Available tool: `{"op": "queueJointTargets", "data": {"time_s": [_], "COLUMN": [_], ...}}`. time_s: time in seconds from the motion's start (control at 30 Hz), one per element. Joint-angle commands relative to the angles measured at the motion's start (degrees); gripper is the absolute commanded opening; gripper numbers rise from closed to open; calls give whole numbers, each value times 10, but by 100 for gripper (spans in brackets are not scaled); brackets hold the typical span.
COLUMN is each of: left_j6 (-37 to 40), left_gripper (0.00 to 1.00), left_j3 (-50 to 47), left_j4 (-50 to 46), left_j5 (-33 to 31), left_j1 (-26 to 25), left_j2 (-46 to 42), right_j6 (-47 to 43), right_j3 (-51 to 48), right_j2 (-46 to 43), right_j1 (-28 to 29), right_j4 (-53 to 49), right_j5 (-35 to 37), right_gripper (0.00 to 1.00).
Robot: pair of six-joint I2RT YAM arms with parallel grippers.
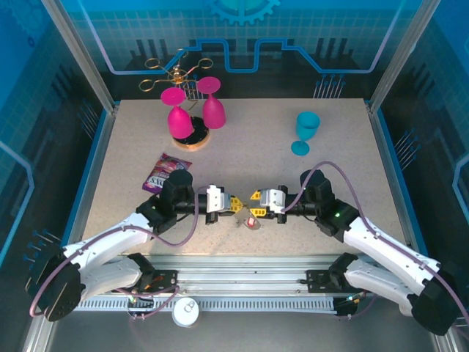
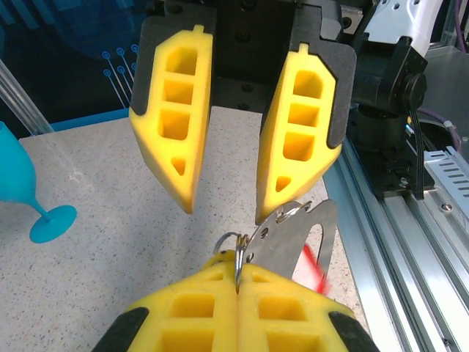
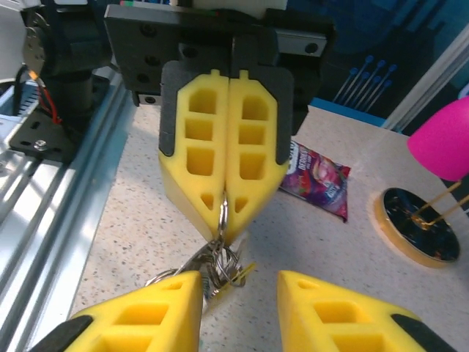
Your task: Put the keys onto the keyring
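Pinching the keyring (image 1: 250, 219) between them, the left fingers (image 2: 190, 312) were shut tight; the right fingers (image 2: 176, 147) stood half parted just opposite, holding nothing. It looked light, thin and slippery, so I would take its flat metal plate (image 2: 293, 242).

Left claw (image 1: 236, 203) and right claw (image 1: 254, 196) tip to tip above the table (image 1: 293, 176), red-tagged keyring (image 1: 249, 219) between them

two pink goblets (image 1: 179, 119), one teal goblet (image 1: 306, 129), one packet (image 1: 165, 173)
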Motion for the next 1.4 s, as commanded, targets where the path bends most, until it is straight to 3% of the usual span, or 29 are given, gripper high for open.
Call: {"op": "queueJointTargets", "data": {"time_s": [0.0,0.37,0.47,0.57,0.67,0.7,0.73,0.93,1.13,1.2,1.27,1.37], "left_j6": [14,4,-1,-5,-11,-9,0,46,77,86,87,88], "left_gripper": [0,0,0,0,1,13,17,18,10,0,0,0], "left_j3": [14,18,18,17,21,25,30,76,114,123,121,91], "left_j4": [17,35,45,49,38,25,7,-100,-158,-170,-164,-125], "left_j5": [27,37,42,39,2,-14,-28,-71,-89,-90,-86,-71], "left_j1": [4,4,4,4,4,4,4,-3,-19,-25,-25,-25], "left_j2": [3,16,20,20,17,15,15,16,41,46,44,26], "right_j6": [21,45,51,45,17,-1,-20,-108,-122,-121,-102,-41], "right_j3": [21,29,29,34,54,66,82,182,228,240,232,177], "right_j2": [17,74,85,87,81,81,84,135,169,177,167,122], "right_j1": [-4,13,14,15,16,18,22,63,93,100,95,59], "right_j4": [10,70,86,74,15,-20,-57,-241,-274,-283,-263,-173], "right_j5": [-56,-71,-70,-58,-31,-22,-10,80,99,101,94,52], "right_gripper": [31,26,17,0,0,0,0,0,0,0,0,18]}}
